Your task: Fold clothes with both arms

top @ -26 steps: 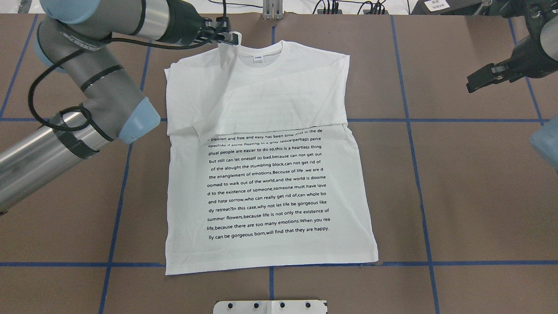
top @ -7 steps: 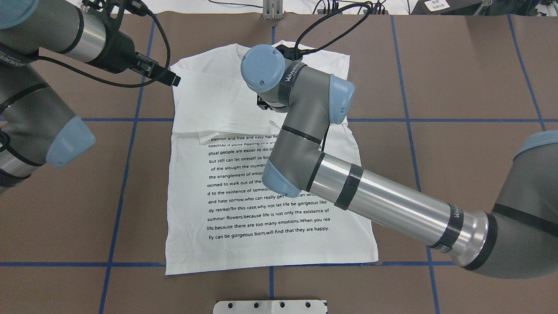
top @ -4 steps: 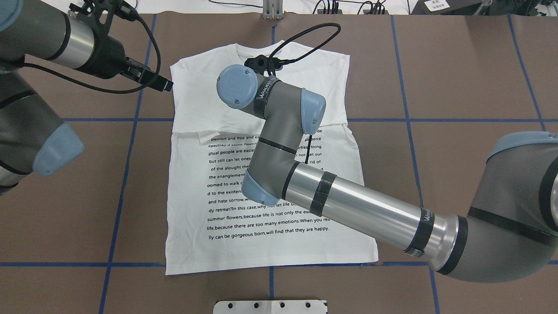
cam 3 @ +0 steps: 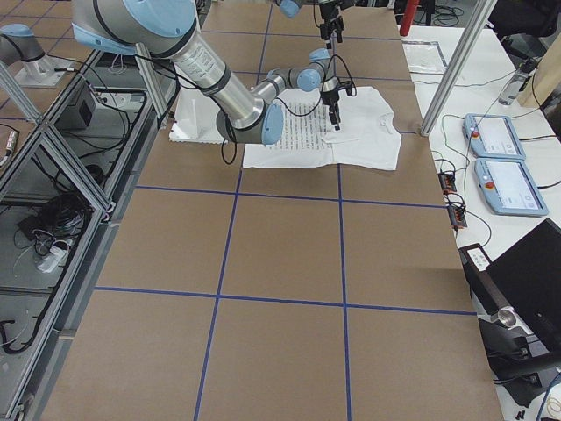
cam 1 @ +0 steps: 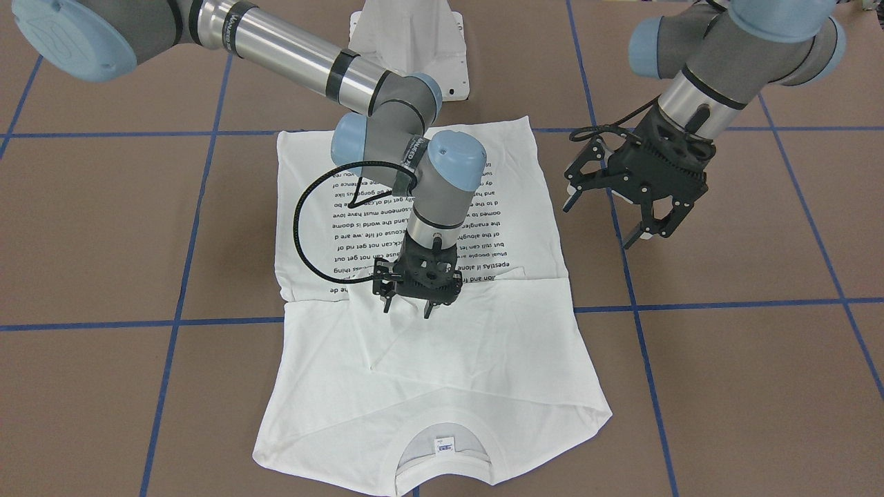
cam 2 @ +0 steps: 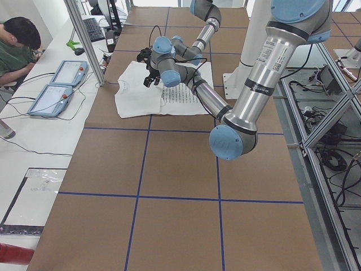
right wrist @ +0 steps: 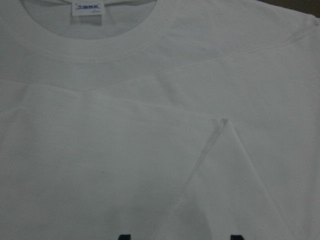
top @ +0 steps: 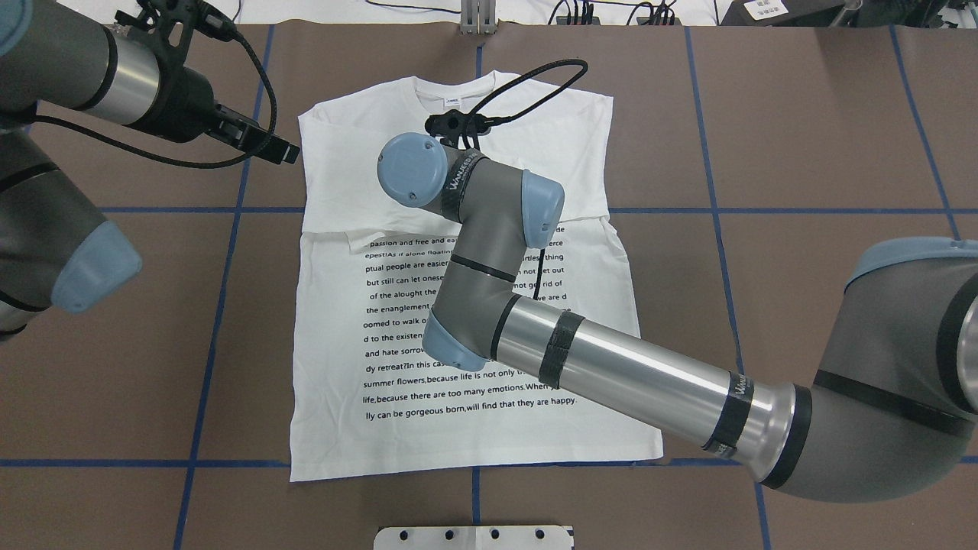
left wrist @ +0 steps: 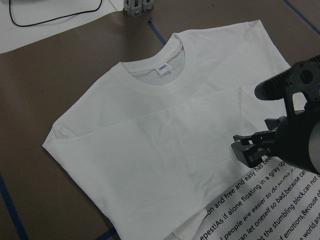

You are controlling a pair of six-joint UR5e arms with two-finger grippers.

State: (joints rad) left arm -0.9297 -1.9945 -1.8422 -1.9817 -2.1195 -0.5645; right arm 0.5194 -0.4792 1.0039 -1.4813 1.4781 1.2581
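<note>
Currently mid-fold: the T-shirt (top: 344, 428) lies flat at the centre of the counter (top: 764, 114), upper part folded in. My right fingers (cam 1: 427, 308) hover spread and empty over its middle; my left fingers (cam 1: 642, 222) hang open at upper right. Next, I judge, the right ones must pinch cloth.

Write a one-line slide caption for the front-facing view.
Right gripper, open, poised over the partly folded T-shirt; left gripper, open, hangs beside it.

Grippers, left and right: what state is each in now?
Left gripper: open, empty, beside the T-shirt.
Right gripper: open, holding nothing, over the T-shirt's fold.
</note>
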